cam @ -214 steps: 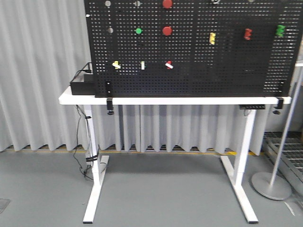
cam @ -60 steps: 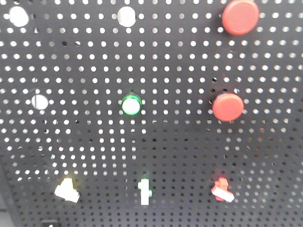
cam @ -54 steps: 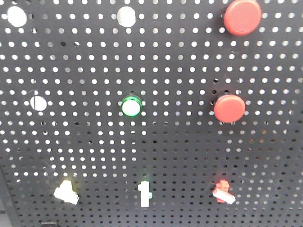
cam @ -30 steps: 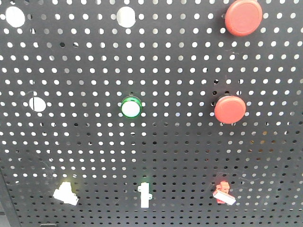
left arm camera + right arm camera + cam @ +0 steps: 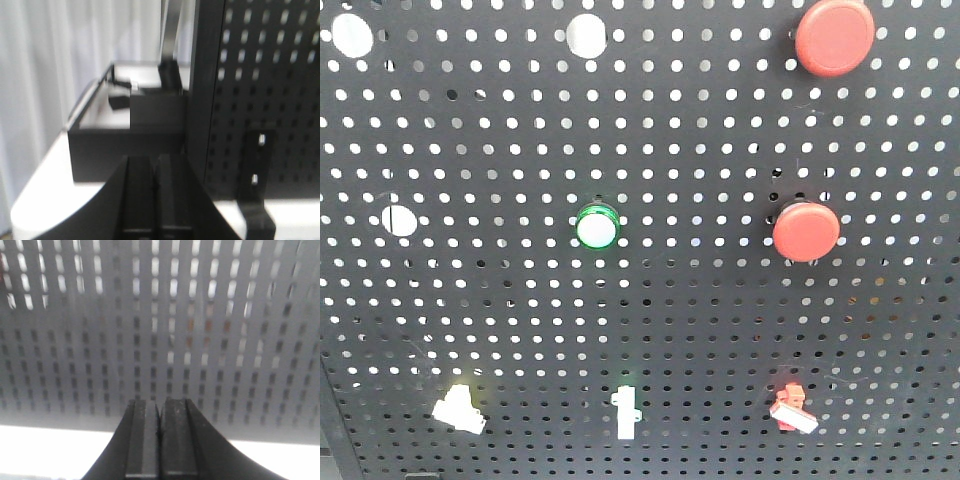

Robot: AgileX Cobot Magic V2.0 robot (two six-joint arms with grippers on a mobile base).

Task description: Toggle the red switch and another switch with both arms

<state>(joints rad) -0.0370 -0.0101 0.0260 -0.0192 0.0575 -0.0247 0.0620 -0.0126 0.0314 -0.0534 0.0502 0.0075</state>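
Observation:
The red switch (image 5: 791,410) sits low on the right of the black pegboard (image 5: 700,330), its white lever pointing down to the right. The pale yellow switch (image 5: 459,409) is low on the left. Neither gripper shows in the front view. In the left wrist view my left gripper (image 5: 156,162) is shut and empty, close to the pegboard's left edge (image 5: 205,90). In the right wrist view my right gripper (image 5: 160,405) is shut and empty, facing the lower pegboard (image 5: 160,340) just above the white tabletop (image 5: 50,450). Neither switch shows in the wrist views.
Two big red push buttons (image 5: 833,37) (image 5: 806,231), a green-ringed button (image 5: 597,227) and a white upright toggle (image 5: 626,411) are on the pegboard. A black box (image 5: 125,135) stands on the white table (image 5: 45,200) left of the board, and a black bracket (image 5: 257,185) clamps the board.
Since 3.5 s ago the front view has closed in from the whole table to the pegboard's left part. Over the last second the board has shifted only slightly in the frame.

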